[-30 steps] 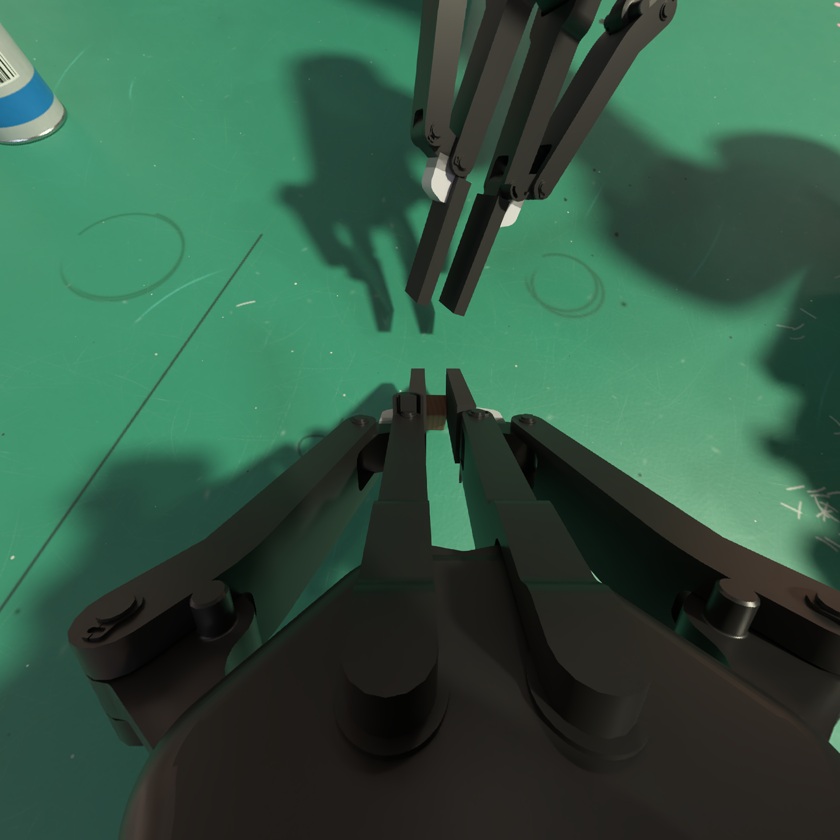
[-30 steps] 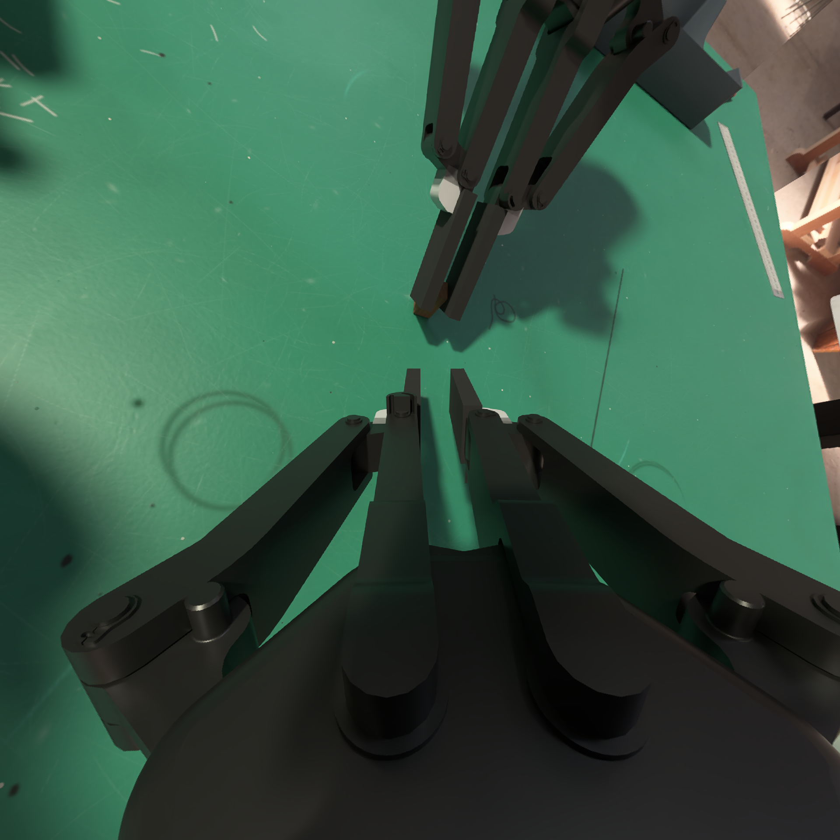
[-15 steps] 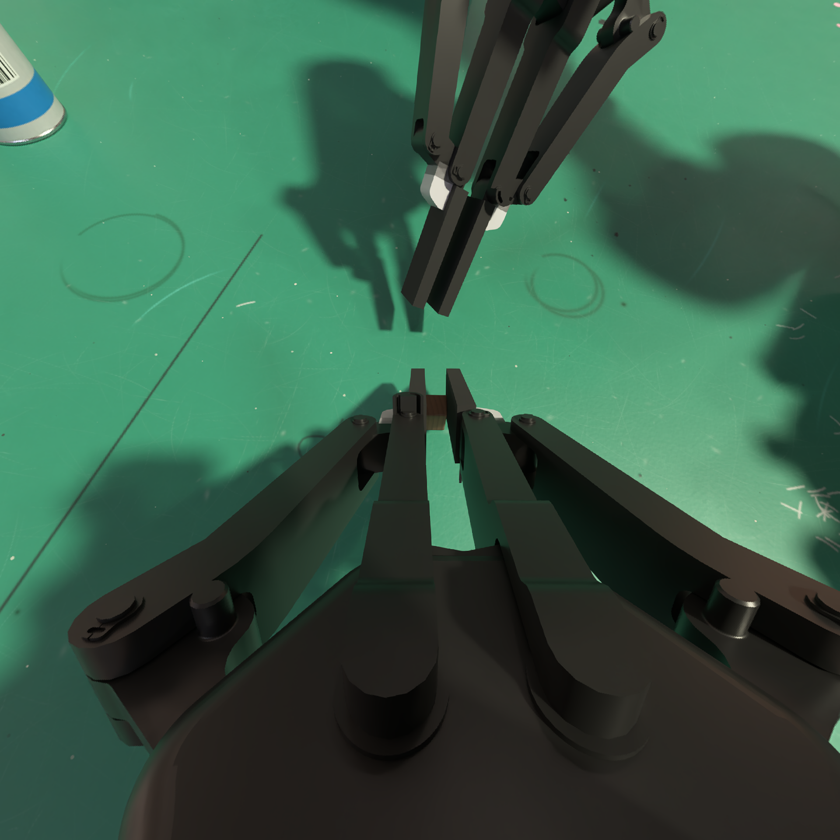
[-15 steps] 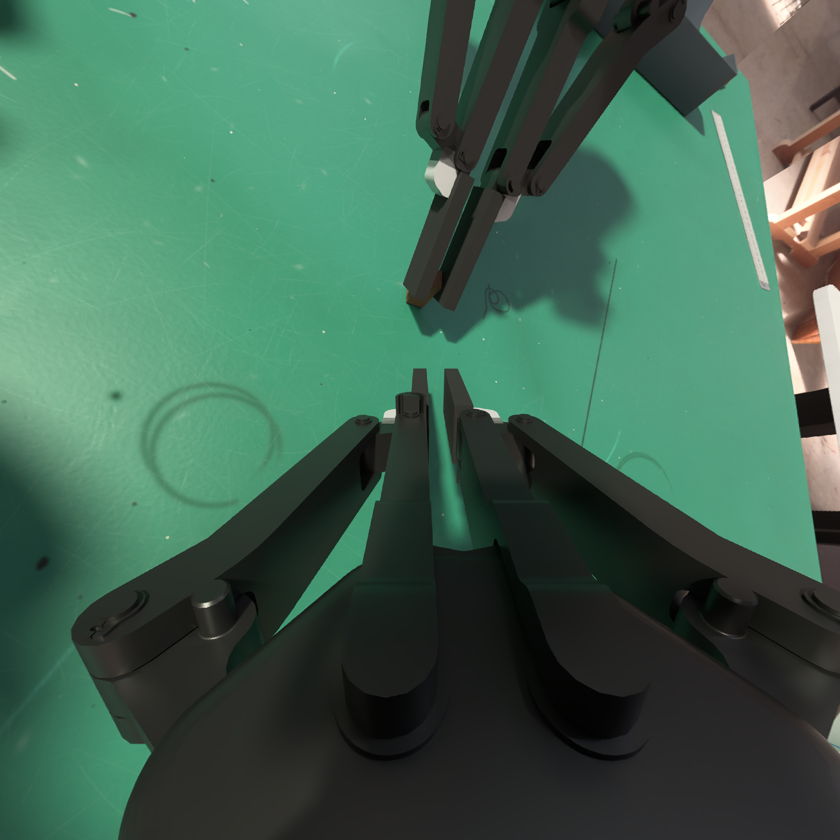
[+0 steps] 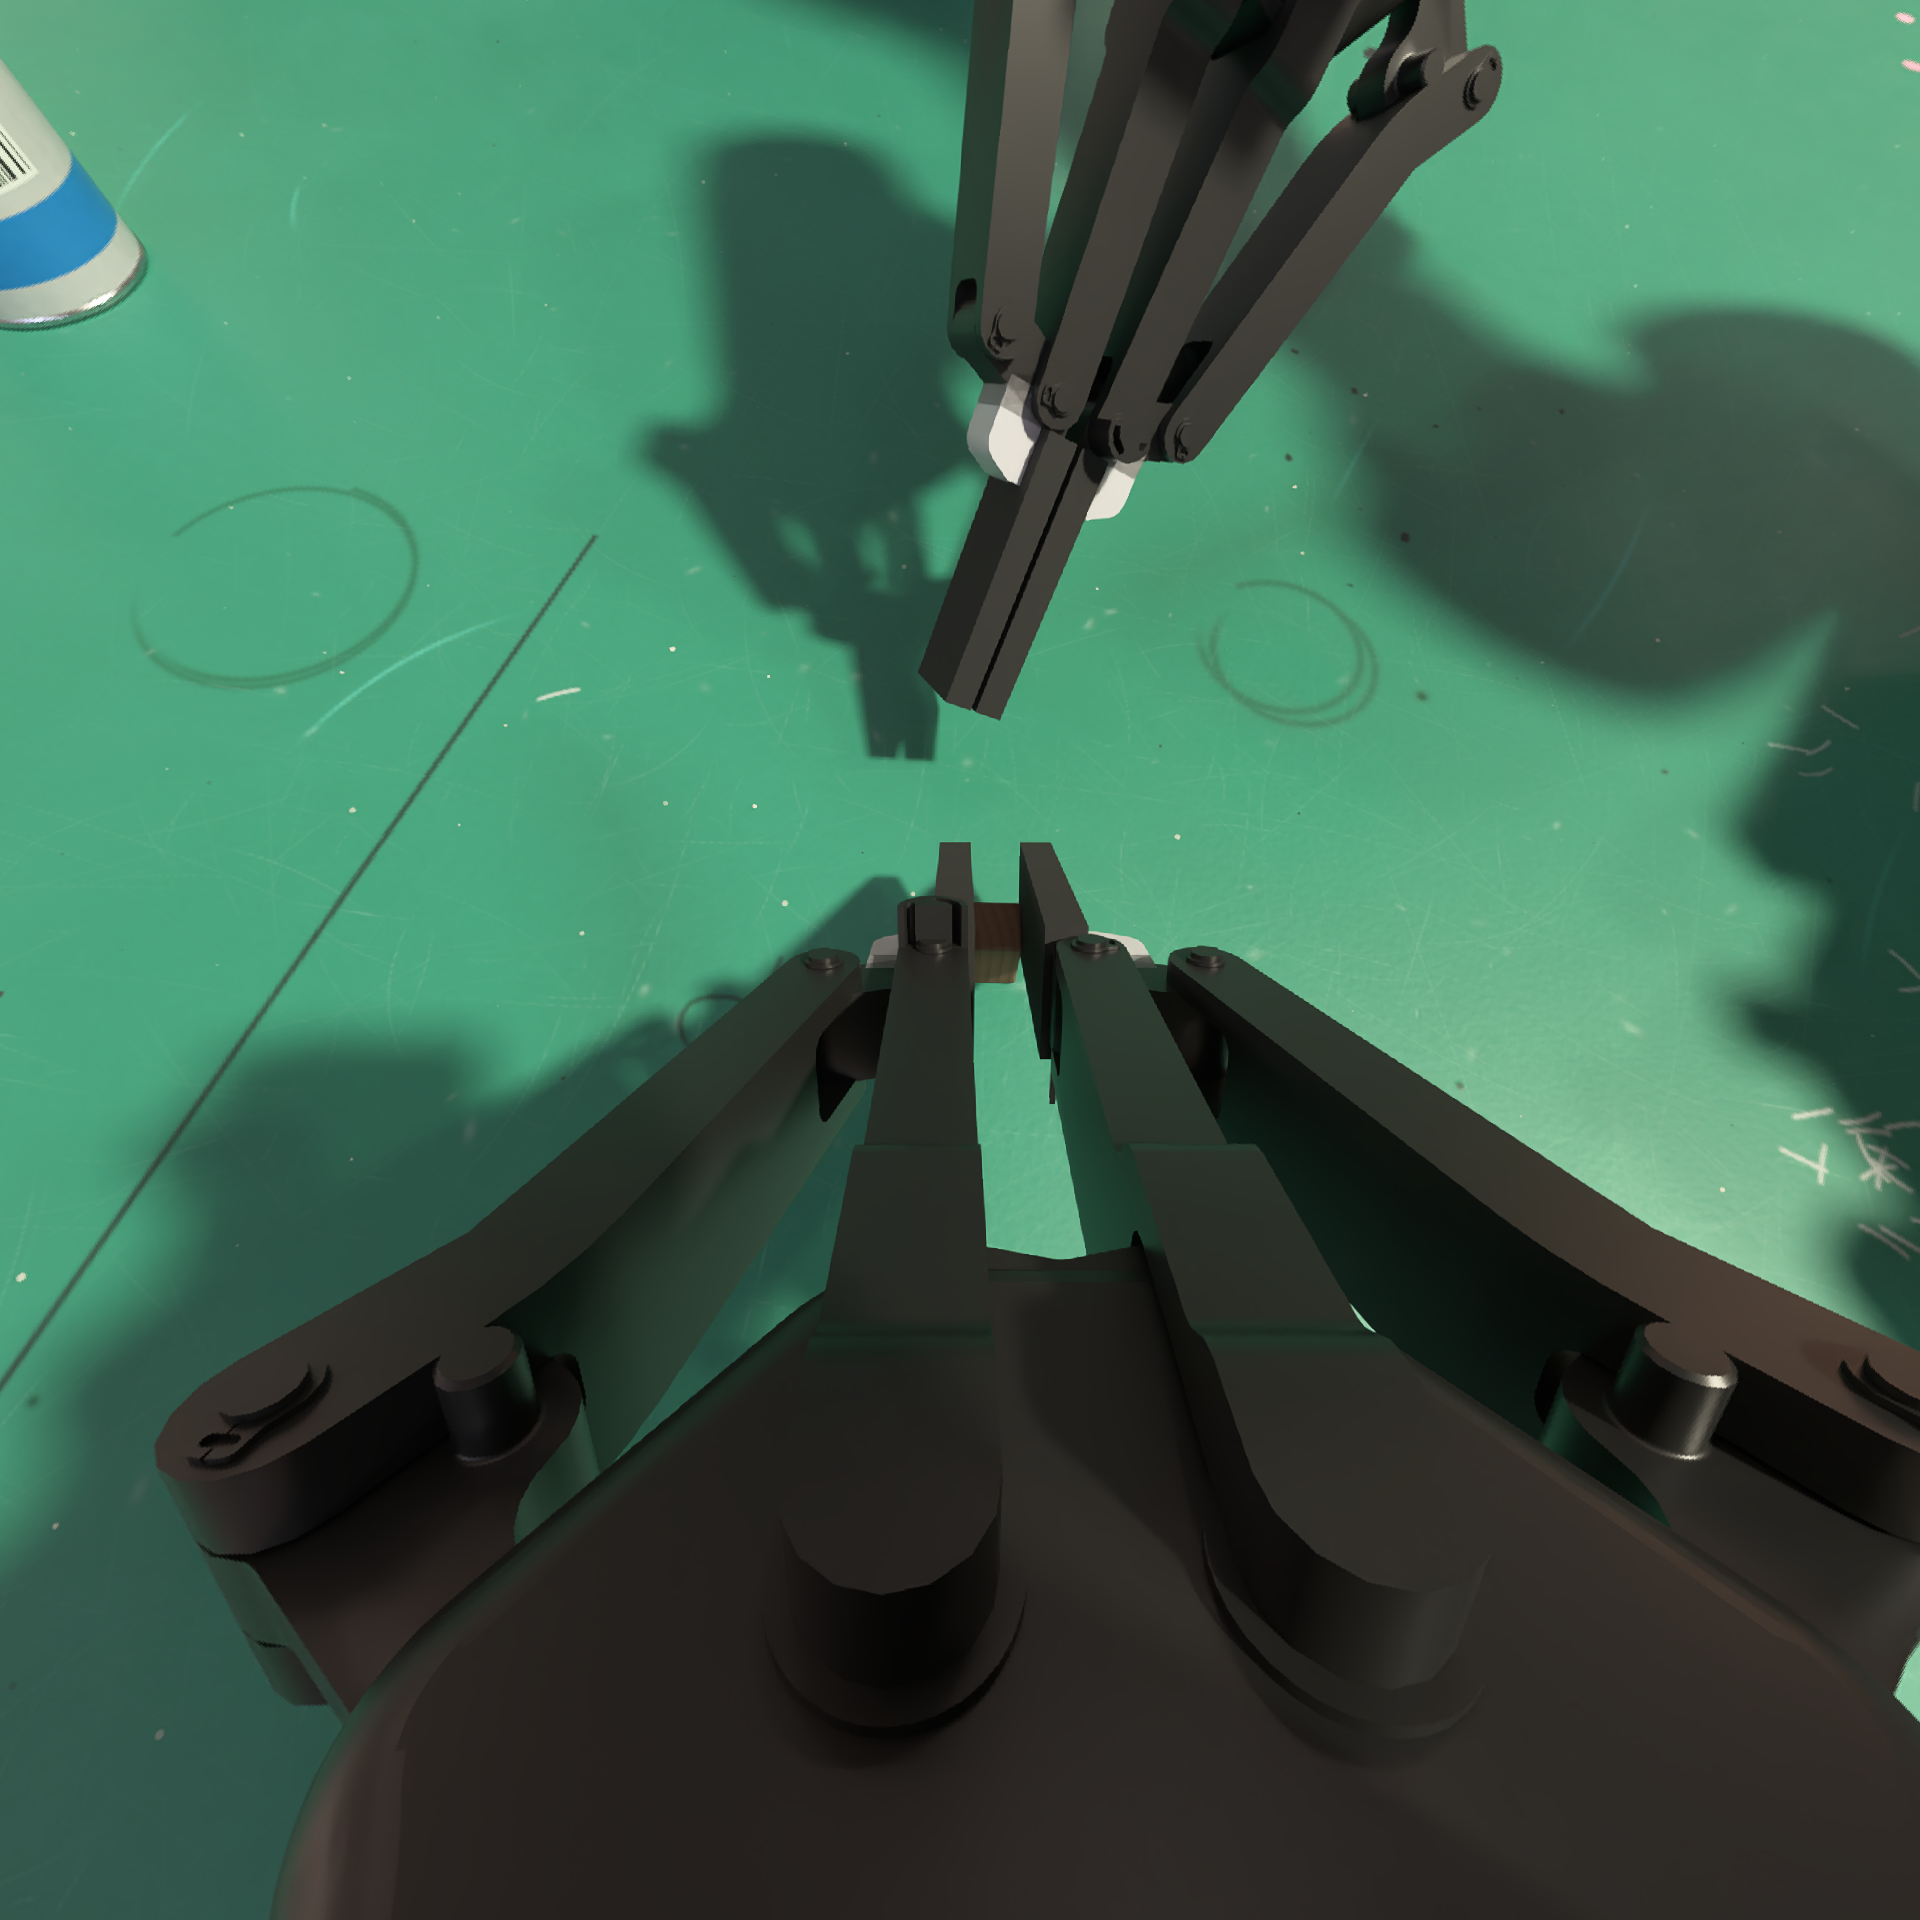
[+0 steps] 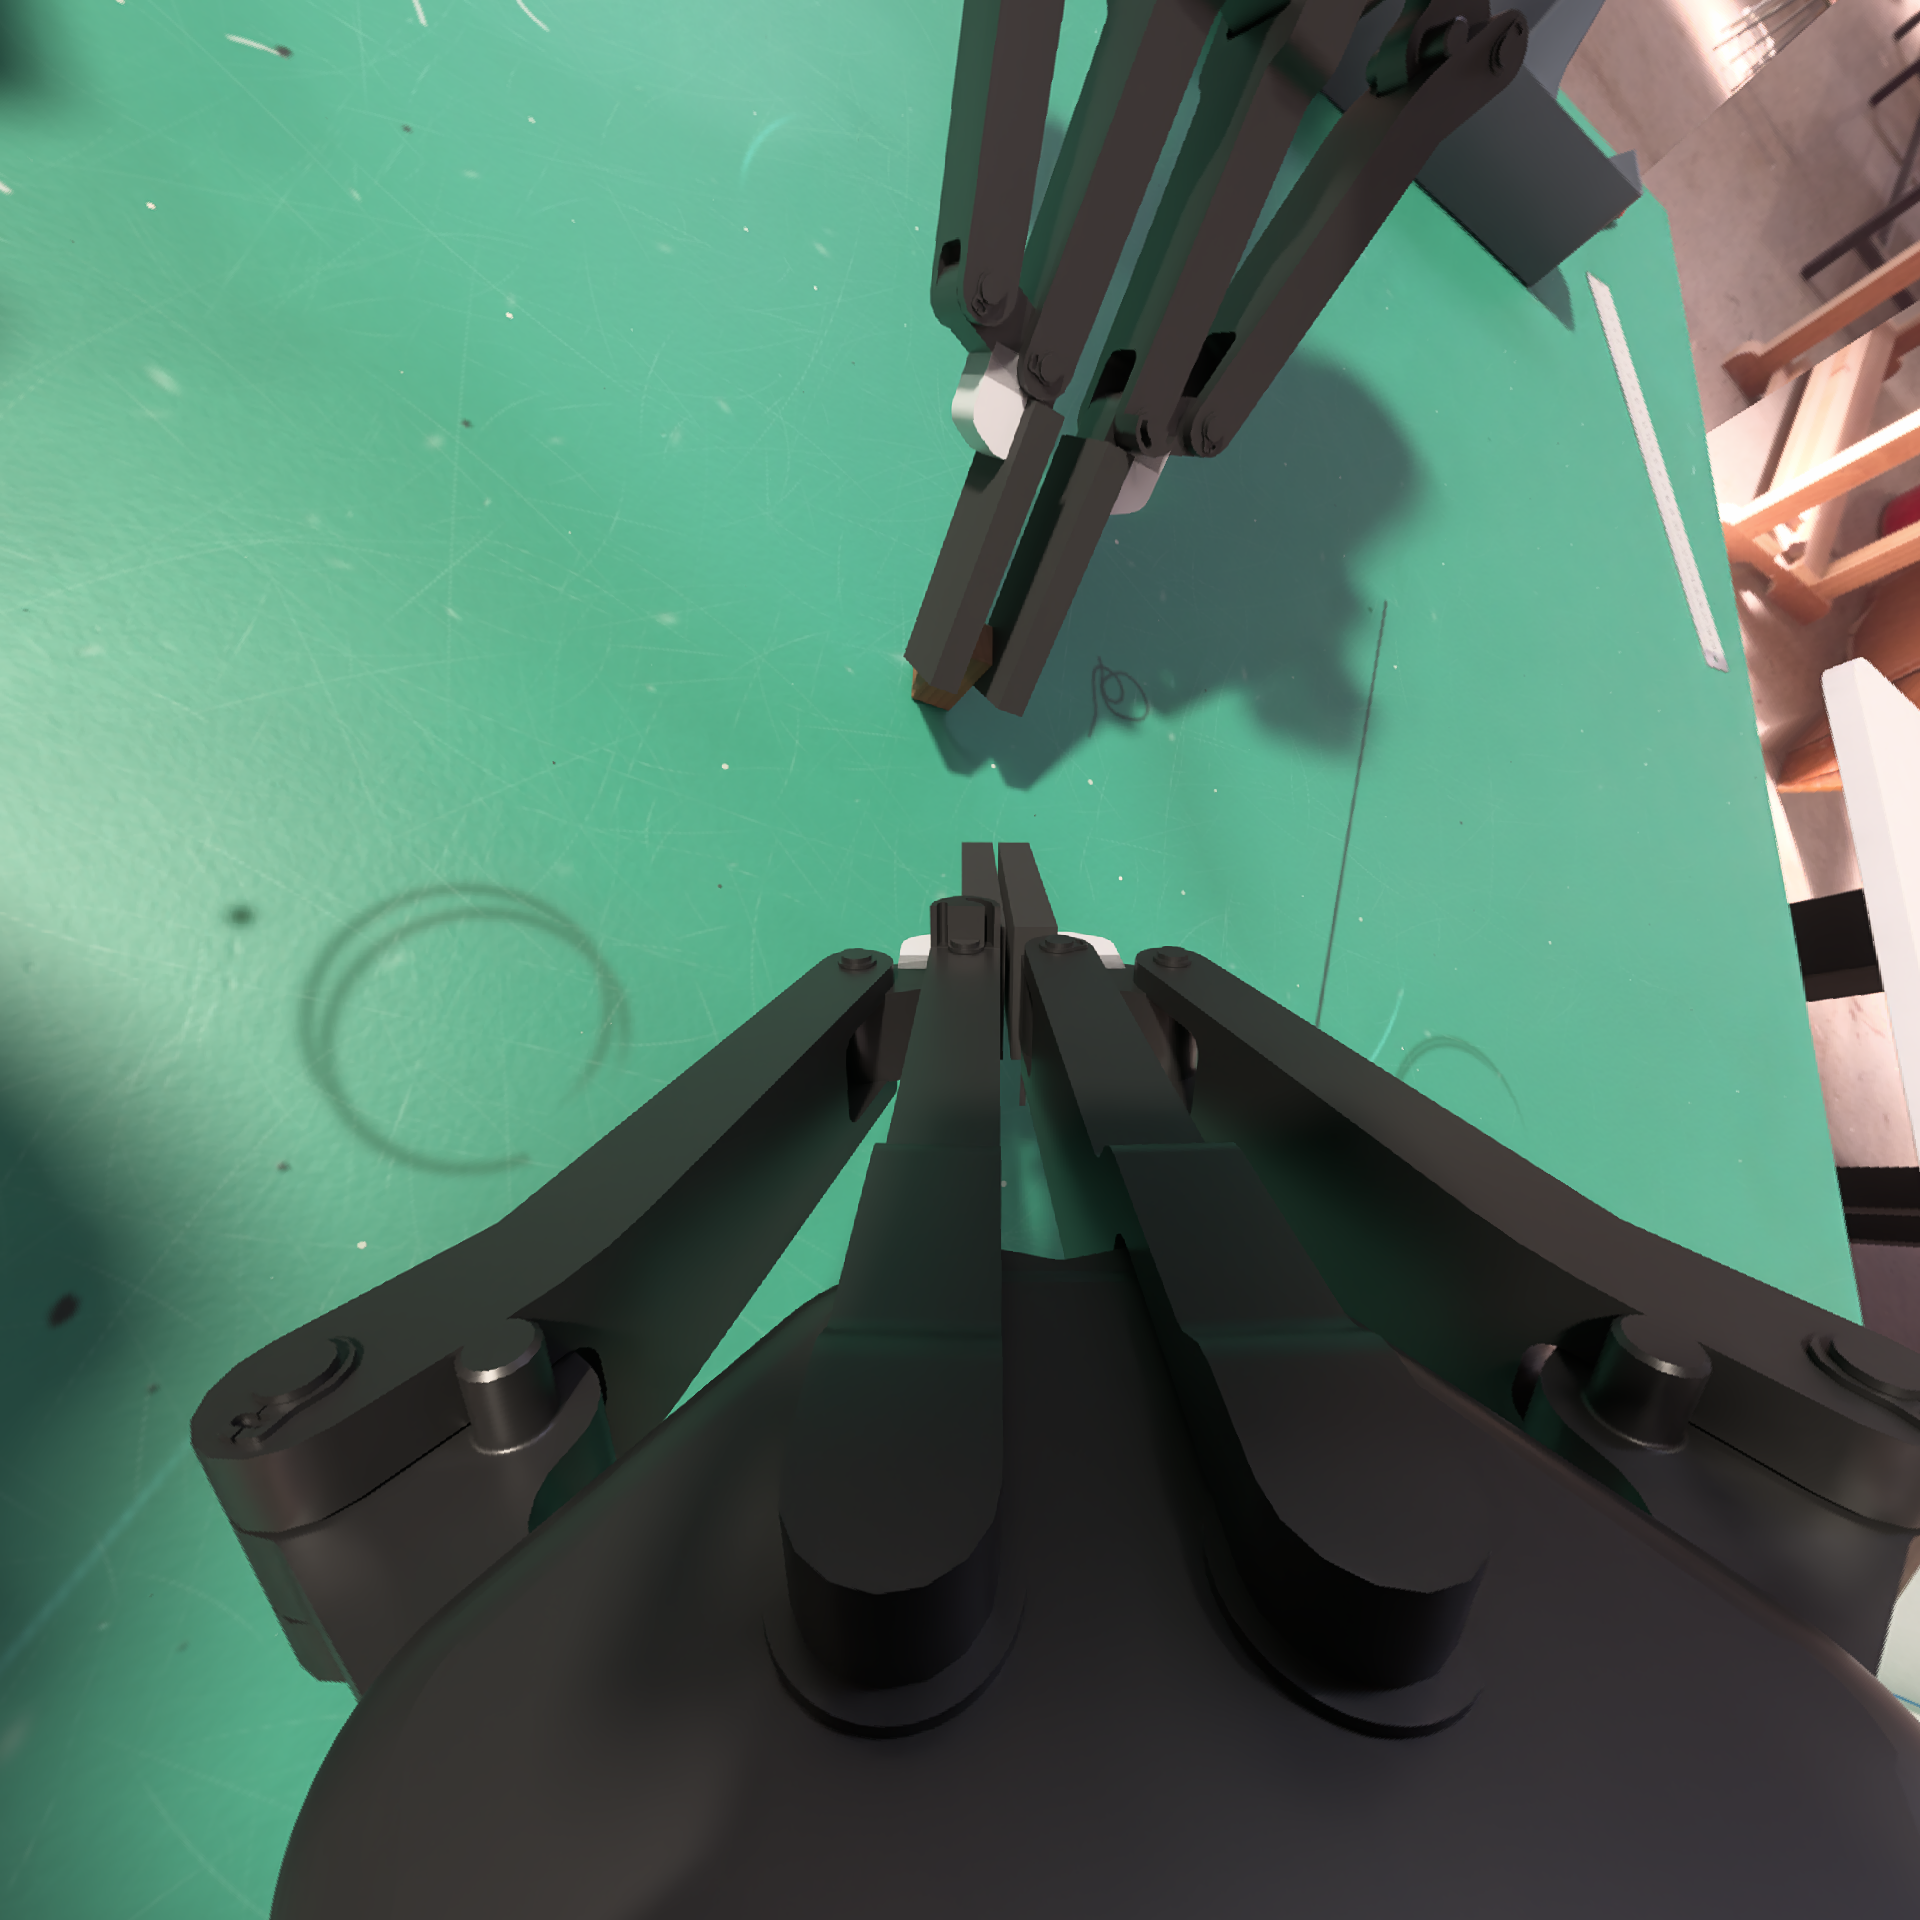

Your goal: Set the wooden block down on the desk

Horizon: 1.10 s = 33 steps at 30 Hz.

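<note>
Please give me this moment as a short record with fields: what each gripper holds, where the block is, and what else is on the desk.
left gripper: shut on the wooden block, held between its fingers
right gripper: shut, nothing held
block position: close above the green desk; contact cannot be told
other things: blue and white can at the desk's far left in the left wrist view; metal ruler near the desk edge

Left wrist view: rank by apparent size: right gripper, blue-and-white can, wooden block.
1. right gripper, by far the largest in the frame.
2. blue-and-white can, cut off by the frame edge, so only part shows.
3. wooden block, a sliver between the left gripper's fingers, mostly hidden.
</note>
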{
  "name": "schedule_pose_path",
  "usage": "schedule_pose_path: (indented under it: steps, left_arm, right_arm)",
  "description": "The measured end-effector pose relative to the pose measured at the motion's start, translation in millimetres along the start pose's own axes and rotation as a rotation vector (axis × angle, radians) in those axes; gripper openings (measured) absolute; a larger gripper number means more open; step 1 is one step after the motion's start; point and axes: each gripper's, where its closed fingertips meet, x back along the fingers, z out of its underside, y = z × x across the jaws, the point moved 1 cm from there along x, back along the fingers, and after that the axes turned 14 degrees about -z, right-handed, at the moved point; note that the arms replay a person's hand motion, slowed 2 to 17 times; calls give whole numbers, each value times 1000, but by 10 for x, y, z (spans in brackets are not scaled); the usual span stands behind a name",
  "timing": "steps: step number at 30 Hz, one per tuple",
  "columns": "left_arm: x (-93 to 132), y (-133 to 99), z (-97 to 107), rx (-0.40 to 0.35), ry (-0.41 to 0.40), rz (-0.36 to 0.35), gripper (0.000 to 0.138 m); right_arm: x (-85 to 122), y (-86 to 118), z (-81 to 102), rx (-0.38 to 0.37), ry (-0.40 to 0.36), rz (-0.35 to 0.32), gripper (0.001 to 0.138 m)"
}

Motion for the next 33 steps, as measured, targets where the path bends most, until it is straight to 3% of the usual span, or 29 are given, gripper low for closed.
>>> schedule_pose_path:
  steps: [9,33]
  left_arm:
    - [2,-7,3,2,4,2,21]
    - [46,18,-78,-15,-22,-43,21]
  right_arm:
    - [-2,-11,1,-2,-10,5,1]
    - [35,-53,-27,-22,-53,22,1]
